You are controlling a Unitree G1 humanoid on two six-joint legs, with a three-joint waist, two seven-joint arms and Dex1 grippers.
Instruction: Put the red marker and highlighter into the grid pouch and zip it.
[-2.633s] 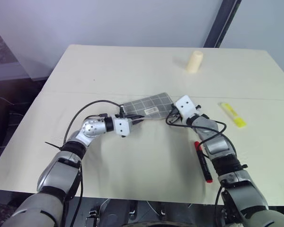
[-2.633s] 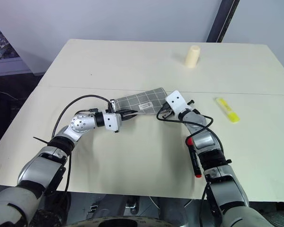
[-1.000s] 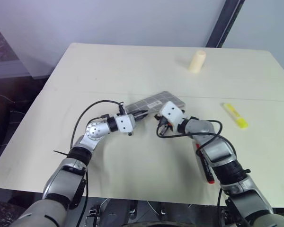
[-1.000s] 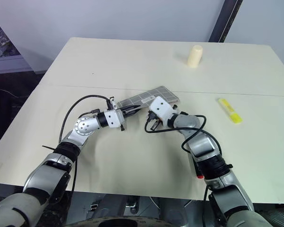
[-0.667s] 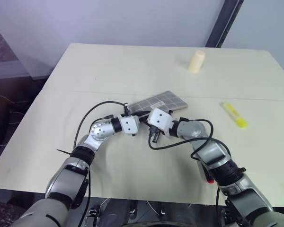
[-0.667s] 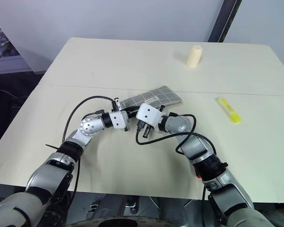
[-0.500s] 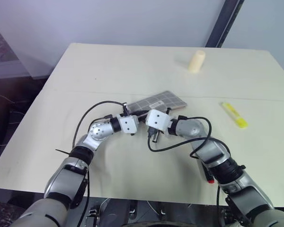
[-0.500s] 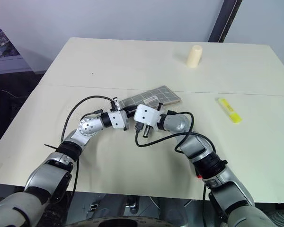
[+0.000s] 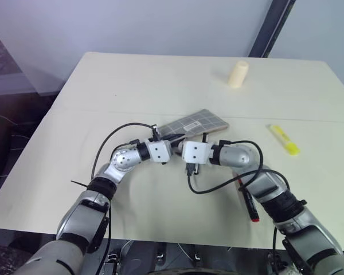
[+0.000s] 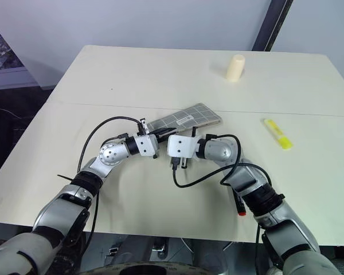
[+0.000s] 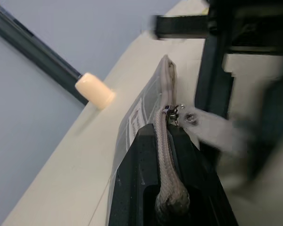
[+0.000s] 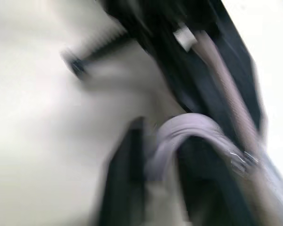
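Note:
The grid pouch (image 9: 198, 123) lies at mid-table, its near-left end raised off the surface. My left gripper (image 11: 165, 136) is shut on that end, clamping the beige zipper edge. The metal zipper pull (image 11: 175, 113) sits just past its fingertips. My right gripper (image 9: 182, 143) is right beside the left one at the same end, its fingers (image 12: 127, 174) apart in the blurred right wrist view. The red marker (image 9: 247, 203) lies near the front edge, partly under my right forearm. The yellow highlighter (image 9: 284, 139) rests to the right.
A cream cylinder (image 9: 238, 74) stands at the back right. Black cables (image 9: 215, 186) loop from both wrists over the table. The table's front edge (image 9: 160, 240) runs close below the arms.
My right gripper travelled leftward along the pouch from its right end to the left gripper, rolled its wrist, and its fingers parted. The left gripper kept its hold; the pouch swung slightly.

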